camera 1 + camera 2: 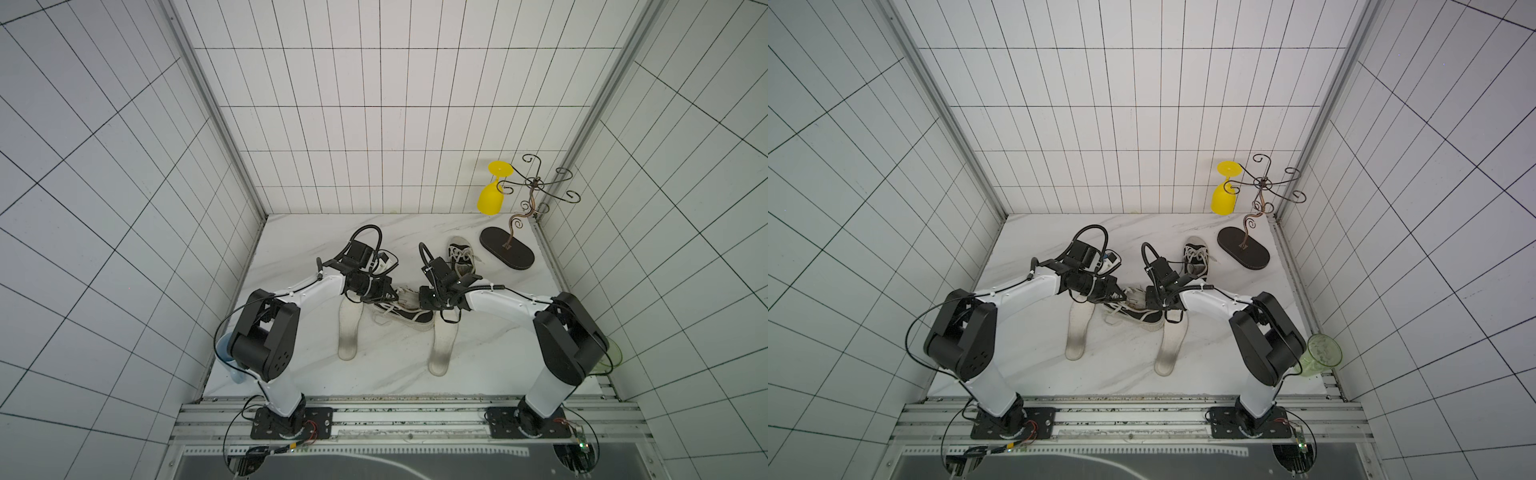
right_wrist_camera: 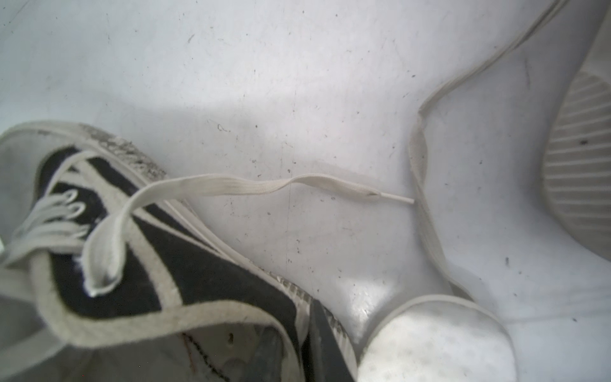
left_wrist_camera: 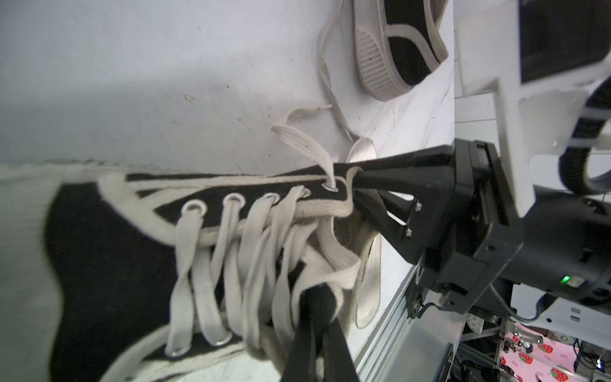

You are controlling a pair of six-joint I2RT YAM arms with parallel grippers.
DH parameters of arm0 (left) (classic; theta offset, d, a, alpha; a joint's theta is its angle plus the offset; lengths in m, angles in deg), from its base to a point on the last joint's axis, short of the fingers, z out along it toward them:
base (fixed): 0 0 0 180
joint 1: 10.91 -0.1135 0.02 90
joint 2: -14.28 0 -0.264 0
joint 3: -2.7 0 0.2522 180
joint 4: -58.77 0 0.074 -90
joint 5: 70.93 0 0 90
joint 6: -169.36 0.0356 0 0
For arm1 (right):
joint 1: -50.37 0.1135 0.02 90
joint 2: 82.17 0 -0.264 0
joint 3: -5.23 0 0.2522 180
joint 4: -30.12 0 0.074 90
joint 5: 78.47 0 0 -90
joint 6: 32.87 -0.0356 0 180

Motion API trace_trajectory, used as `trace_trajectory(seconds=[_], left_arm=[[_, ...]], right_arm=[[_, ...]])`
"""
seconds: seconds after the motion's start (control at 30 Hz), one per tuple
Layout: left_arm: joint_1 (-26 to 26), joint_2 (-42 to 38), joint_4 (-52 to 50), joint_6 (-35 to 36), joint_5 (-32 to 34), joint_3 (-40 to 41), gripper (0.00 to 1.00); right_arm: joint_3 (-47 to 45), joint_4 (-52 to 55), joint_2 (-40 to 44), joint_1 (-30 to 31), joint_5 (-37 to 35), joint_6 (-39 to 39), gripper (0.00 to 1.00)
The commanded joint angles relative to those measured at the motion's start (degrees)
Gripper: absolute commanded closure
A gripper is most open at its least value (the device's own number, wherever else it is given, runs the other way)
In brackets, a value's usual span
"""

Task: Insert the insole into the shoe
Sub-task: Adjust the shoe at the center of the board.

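A black-and-white laced shoe (image 1: 409,316) (image 1: 1138,316) lies mid-table between both grippers. My left gripper (image 1: 392,294) (image 3: 317,297) is shut on its laced upper edge, with laces draped round the fingers. My right gripper (image 1: 420,300) (image 2: 297,337) is slightly open on the shoe (image 2: 205,271) at its collar wall, one finger inside and one outside; the left wrist view shows this right gripper (image 3: 357,185) at the top eyelet. Two white insoles lie flat: one insole (image 1: 348,328) under the left gripper, the other insole (image 1: 442,345) (image 2: 436,344) beside the right.
A second shoe (image 1: 459,255) (image 3: 396,49) stands behind the right gripper. At the back right a wire rack on a dark oval base (image 1: 507,249) holds a yellow goblet (image 1: 492,195). A green cup (image 1: 1323,355) sits by the right arm's elbow.
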Motion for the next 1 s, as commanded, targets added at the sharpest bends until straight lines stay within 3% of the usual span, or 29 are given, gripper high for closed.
trace_trajectory(seconds=[0.0, 0.1, 0.27, 0.37, 0.6, 0.83, 0.97], left_arm=[[1.12, 0.62, -4.34, 4.85, -1.34, -2.74, 1.0], [0.3, 0.34, -4.47, 4.55, -0.05, -2.54, 1.0], [-0.72, 0.4, -3.38, 3.15, 0.44, -2.62, 1.0], [-0.98, 0.57, -2.46, 2.53, 0.78, -2.45, 1.0], [-0.99, 0.73, -3.7, 5.0, -0.04, -3.44, 1.0], [-0.98, 0.73, -4.71, 4.84, 1.76, -3.77, 1.0], [-1.45, 1.16, -4.38, 3.6, 2.91, -4.57, 1.0]], right_arm=[[7.79, 2.57, -3.51, -0.37, -0.76, 1.86, 0.78], [9.19, 2.51, -3.5, -0.21, 1.29, 4.56, 0.53], [5.3, -2.19, 0.72, -0.18, 6.56, 8.64, 0.36], [4.51, -2.18, 1.05, 0.34, 9.76, 10.04, 0.32], [2.84, -5.57, 0.43, 1.87, 9.79, 9.88, 0.29], [7.75, -4.53, -1.91, 1.95, 10.39, 9.98, 0.29], [1.75, -3.63, 2.9, 1.86, 9.13, 11.64, 0.28]])
